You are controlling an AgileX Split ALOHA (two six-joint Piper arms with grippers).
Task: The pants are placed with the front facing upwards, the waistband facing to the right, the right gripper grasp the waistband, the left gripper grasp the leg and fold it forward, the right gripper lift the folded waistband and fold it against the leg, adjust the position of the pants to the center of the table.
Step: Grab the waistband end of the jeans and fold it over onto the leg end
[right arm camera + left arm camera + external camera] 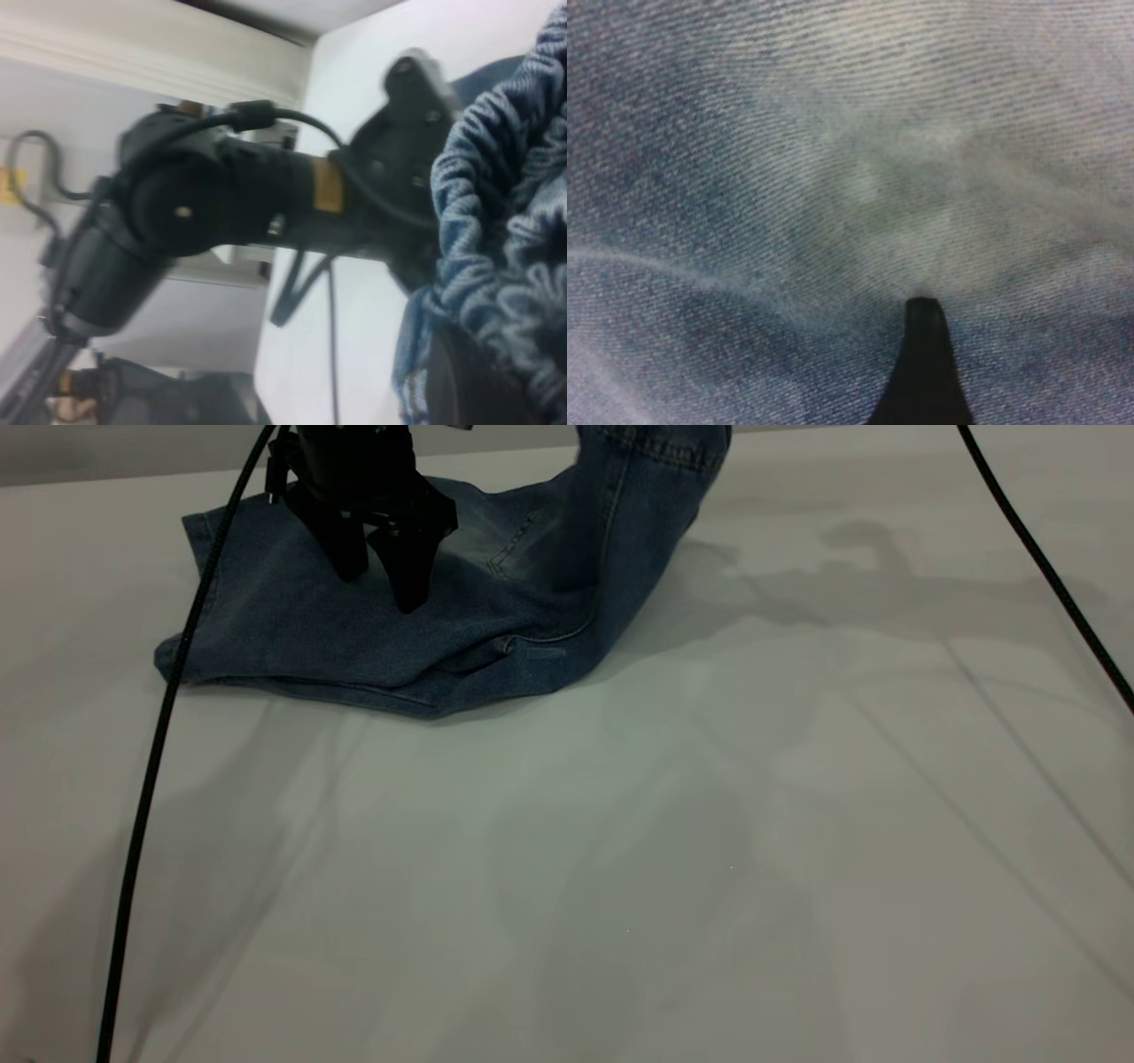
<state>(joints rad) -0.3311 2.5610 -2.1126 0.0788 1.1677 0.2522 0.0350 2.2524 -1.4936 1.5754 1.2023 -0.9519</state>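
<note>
The blue denim pants (354, 624) lie folded lengthwise at the far left of the white table (620, 824). Their waist end rises off the table and leaves the exterior view at the top (656, 460). My left gripper (381, 576) stands over the legs, open, its fingertips down near the denim with nothing between them. In the left wrist view one finger (926, 372) shows against the faded denim (859, 177). My right gripper (483, 376) is out of the exterior view. In its wrist view it is shut on the ruched waistband (505, 230), held up in the air.
A black cable (151, 779) hangs down across the left side of the pants and table. Another cable (1045, 567) crosses the far right. The left arm (230, 204) fills the middle of the right wrist view. Bare tabletop spreads in front of and to the right of the pants.
</note>
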